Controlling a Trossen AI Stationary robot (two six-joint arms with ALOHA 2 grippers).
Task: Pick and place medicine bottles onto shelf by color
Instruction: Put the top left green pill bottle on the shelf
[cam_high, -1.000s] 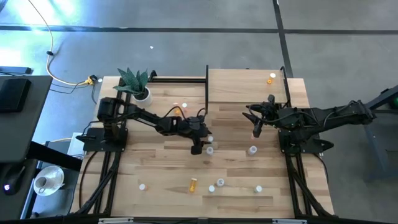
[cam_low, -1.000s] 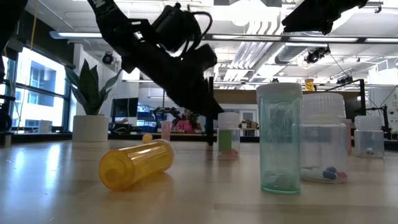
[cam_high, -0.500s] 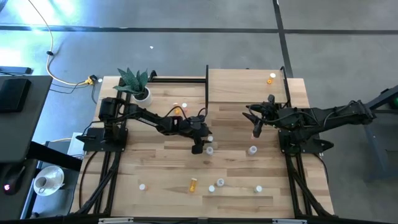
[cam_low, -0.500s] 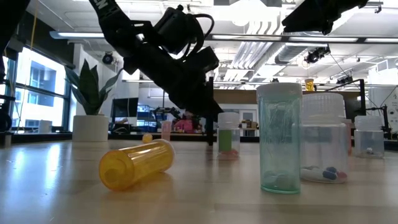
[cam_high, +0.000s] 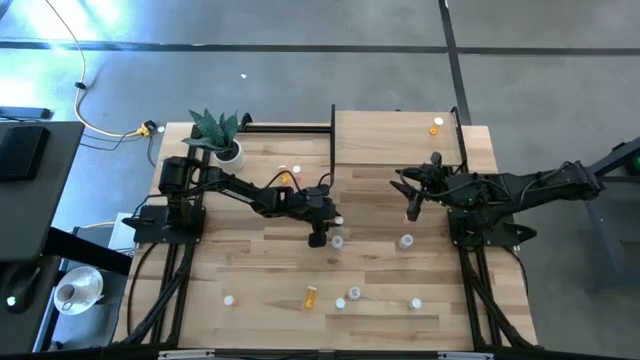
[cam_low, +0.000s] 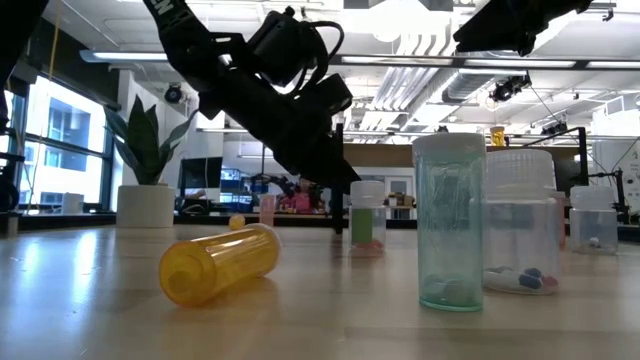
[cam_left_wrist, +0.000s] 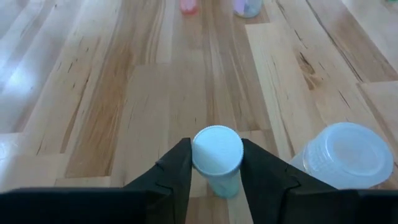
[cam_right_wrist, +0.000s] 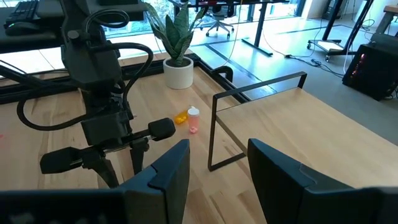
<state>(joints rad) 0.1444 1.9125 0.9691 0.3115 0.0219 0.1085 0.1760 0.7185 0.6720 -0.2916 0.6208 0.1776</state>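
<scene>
Your left hand (cam_left_wrist: 216, 171) grips the teal bottle (cam_left_wrist: 217, 158) mid-counter. Lift straight, clear of the neighbouring white bottle (cam_left_wrist: 348, 155). Right hand (cam_high: 414, 212) waits half-open by the shelf (cam_high: 395, 140).

No text, label, brand or number can be read in any view, except a few white letters on the left arm. The medicine bottles (cam_low: 448, 220) on the surface (cam_high: 260, 255) show no legible print, and neither does the shelf (cam_high: 400, 140).

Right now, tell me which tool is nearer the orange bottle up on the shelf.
Right. The right tool hangs over the table just off the shelf, a short way from the orange bottle. The left tool is mid-table, closed around a teal bottle, much farther away.
</scene>
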